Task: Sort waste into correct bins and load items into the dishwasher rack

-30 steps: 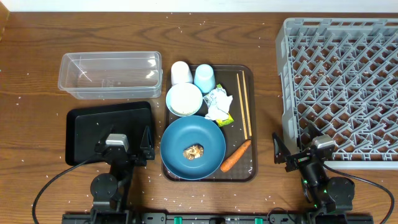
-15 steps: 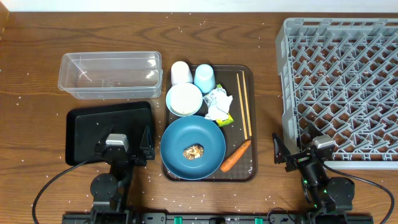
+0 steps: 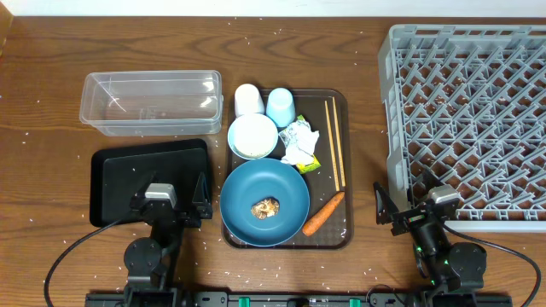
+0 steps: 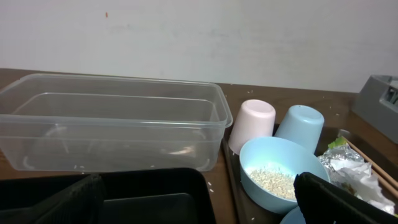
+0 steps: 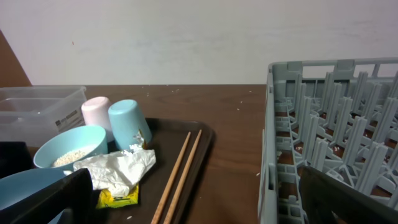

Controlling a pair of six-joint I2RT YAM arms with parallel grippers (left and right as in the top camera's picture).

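Change was nil over the last second: left gripper [image 3: 168, 205] and right gripper [image 3: 418, 209] hung spread wide and empty at the near edge, so sorting had not begun. Carrot [image 3: 323, 213], wrapper [image 3: 299, 142], chopsticks [image 3: 335, 141], pink cup [image 3: 248, 99], blue cup [image 3: 281, 107], rice [image 4: 268, 180] in the bowl [image 3: 232, 136] and the lump [image 3: 266, 207] on the plate [image 3: 246, 189] sat on the brown tray [image 3: 317, 95], between the unfilled tub [image 3: 149, 77] and black tray [image 3: 145, 166] and the rack [image 3: 465, 102]. Wrapper print was unreadable
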